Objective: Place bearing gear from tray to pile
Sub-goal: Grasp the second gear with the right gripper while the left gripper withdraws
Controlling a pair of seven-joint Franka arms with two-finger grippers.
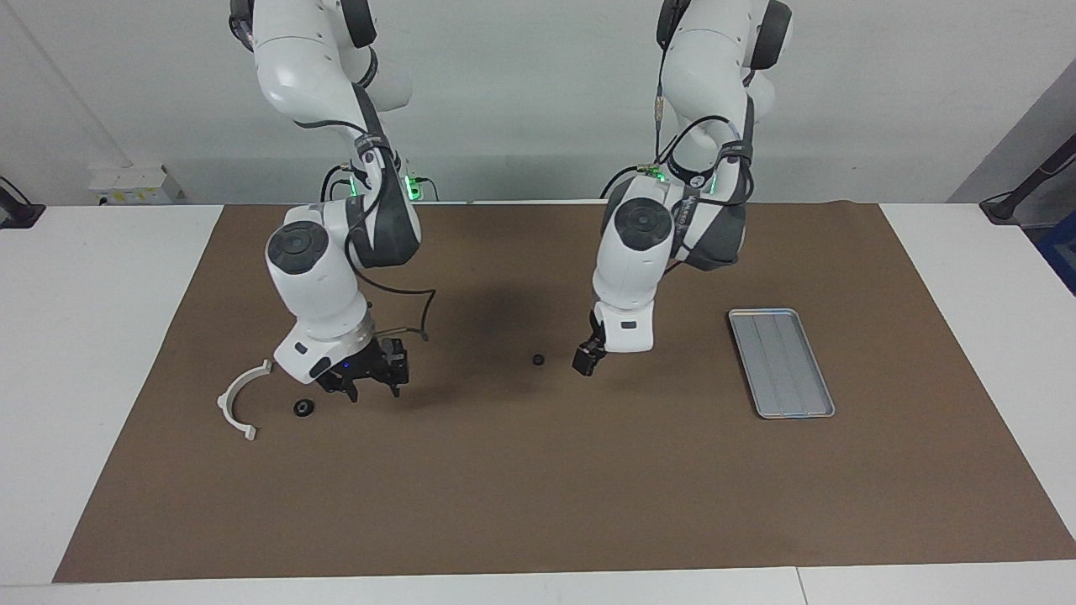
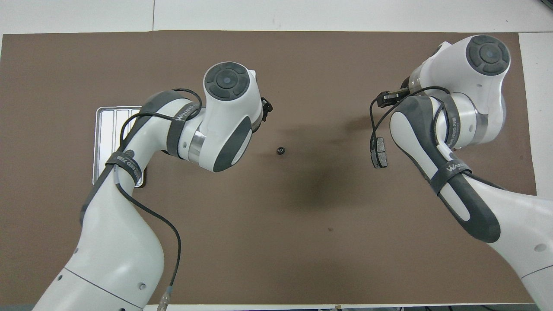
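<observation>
Facing view is showing the gear point(image 1: 538, 360) lying mid-surface point(image 1: 538, 496), seemingly for handover, with the left pincer point(image 1: 588, 360) hanging beside it, grip unclear, and the right pincer point(image 1: 371, 388) waiting spread and empty by the pile point(image 1: 239, 405).

Both arms bent low — left tool point(image 1: 587, 360), right tool point(image 1: 370, 380) near mat.

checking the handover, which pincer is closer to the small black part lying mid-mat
Left. The left pincer hangs low just beside the small black part, toward the tray. The right pincer is much farther off, near the white bracket.
</observation>
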